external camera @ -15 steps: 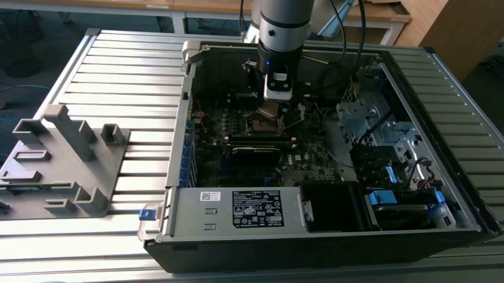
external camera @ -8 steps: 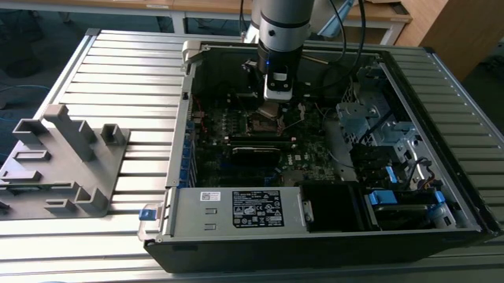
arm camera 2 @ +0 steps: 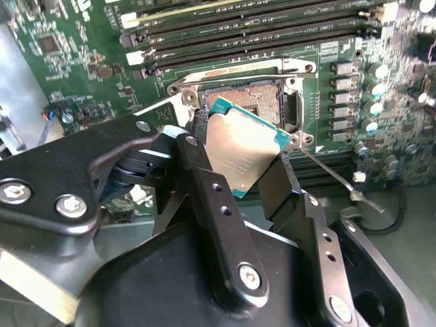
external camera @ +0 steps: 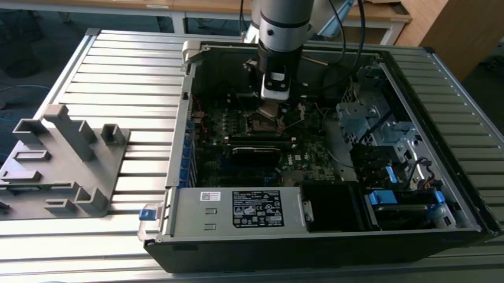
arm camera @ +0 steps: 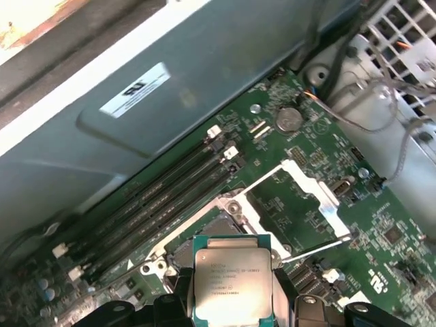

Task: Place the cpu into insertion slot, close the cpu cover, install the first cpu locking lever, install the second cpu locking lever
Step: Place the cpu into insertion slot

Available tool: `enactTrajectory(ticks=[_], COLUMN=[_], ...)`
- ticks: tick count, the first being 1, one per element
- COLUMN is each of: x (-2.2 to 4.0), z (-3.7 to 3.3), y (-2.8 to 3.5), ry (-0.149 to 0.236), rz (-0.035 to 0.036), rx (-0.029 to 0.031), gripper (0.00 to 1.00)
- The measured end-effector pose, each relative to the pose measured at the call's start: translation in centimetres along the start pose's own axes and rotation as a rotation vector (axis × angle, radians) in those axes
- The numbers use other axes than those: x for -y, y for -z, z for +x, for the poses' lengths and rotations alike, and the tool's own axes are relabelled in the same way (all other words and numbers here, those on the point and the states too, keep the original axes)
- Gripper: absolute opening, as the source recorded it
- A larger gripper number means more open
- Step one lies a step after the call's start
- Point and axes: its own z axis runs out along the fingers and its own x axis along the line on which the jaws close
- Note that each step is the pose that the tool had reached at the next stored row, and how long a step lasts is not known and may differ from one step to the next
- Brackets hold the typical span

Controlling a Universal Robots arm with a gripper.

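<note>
gripper point(arm camera 2: 238, 162): clenched on the cpu point(arm camera 2: 245, 146) by opposite edges, likely sparing its contacts
cpu: tilted just over the insertion slot point(arm camera 2: 248, 102), not seated
cpu cover point(arm camera: 320, 194): raised beside insertion slot, leaving it open

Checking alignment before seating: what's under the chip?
The open socket, its dark centre partly showing beyond the chip, which the hand grips. The chip covers the socket's near part.

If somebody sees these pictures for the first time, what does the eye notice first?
The arm reaches down into the open computer case, in the middle of the exterior view. Its claw grips the cpu, tilted close over the bare insertion slot. The cpu cover stands swung open beside it.
</note>
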Motion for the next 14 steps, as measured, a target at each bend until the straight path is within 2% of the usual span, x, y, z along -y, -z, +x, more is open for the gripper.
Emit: enactTrajectory(ticks=[5,14], x=[0.00,0.00], z=[0.00,0.00], y=[-0.01,-0.01], ry=[-0.081,-0.084], rz=[-0.0008,-0.0008], rx=[0.0061,0.0065], gripper=[0.54,0.54])
